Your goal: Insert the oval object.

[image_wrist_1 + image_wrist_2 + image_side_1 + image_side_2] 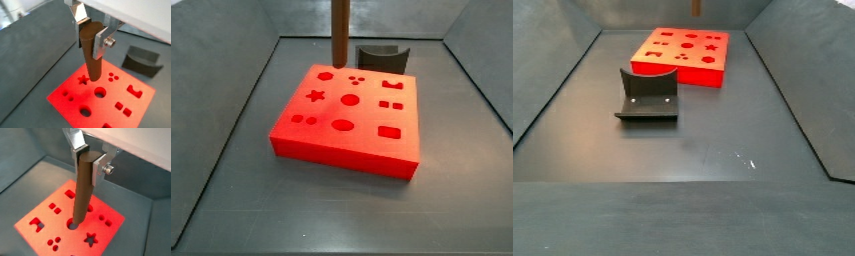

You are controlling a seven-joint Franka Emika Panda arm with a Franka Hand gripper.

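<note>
The gripper [90, 37] is shut on the top of the oval object [91, 62], a long, slim brown peg that hangs upright; both also show in a wrist view [90, 160], [81, 193]. The peg's lower end is over the red block [73, 102] with shaped holes, close to a round hole [72, 226] and a star hole [83, 80]. I cannot tell whether it touches the block. In a side view the peg [341, 30] stands over the far edge of the block [345, 140]. The gripper is above the top edge of both side views.
A squat dark grey block with a curved notch [382, 58] stands behind the red block; it also shows in a wrist view [142, 61] and a side view [648, 95]. Dark walls [238, 90] enclose the grey floor [700, 150].
</note>
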